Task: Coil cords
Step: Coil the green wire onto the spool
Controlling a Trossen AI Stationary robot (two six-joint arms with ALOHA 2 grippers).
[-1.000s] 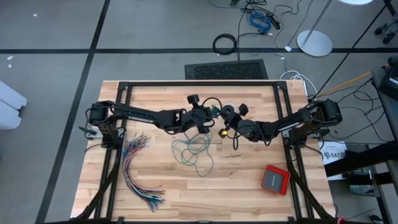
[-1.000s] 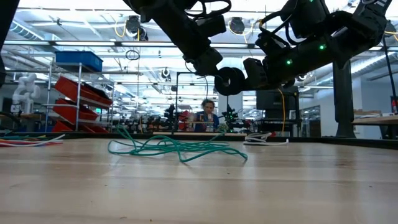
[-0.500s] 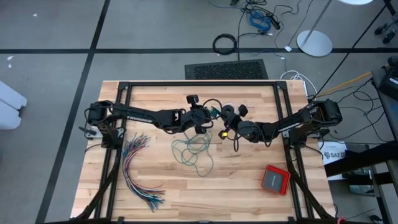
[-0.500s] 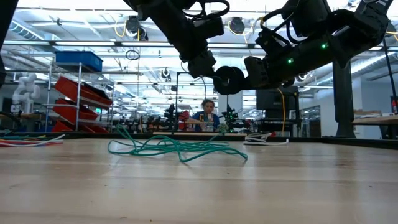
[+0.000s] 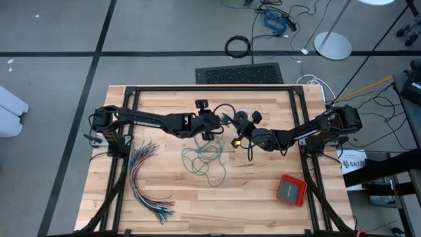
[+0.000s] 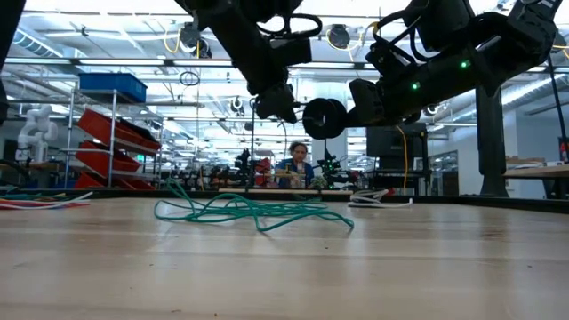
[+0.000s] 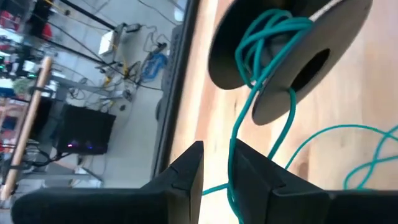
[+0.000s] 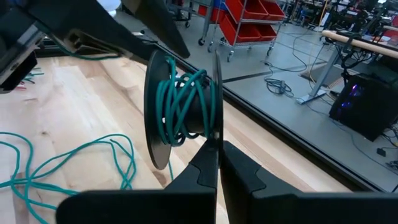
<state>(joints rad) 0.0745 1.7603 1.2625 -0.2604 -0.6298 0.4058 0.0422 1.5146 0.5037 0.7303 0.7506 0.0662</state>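
Teal cord (image 7: pixel 273 37) is partly wound on the black spool (image 8: pixel 180 112); my right claw (image 8: pixel 214 146) pinches its flange above the surface (image 5: pixel 263 191). My left claw (image 7: pixel 214 168) is slightly spread around the strand. Slack could let wraps slip off.

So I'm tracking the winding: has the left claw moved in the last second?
Yes. In the low view the left claw has drawn back leftward from the black spool, which the right claw holds.
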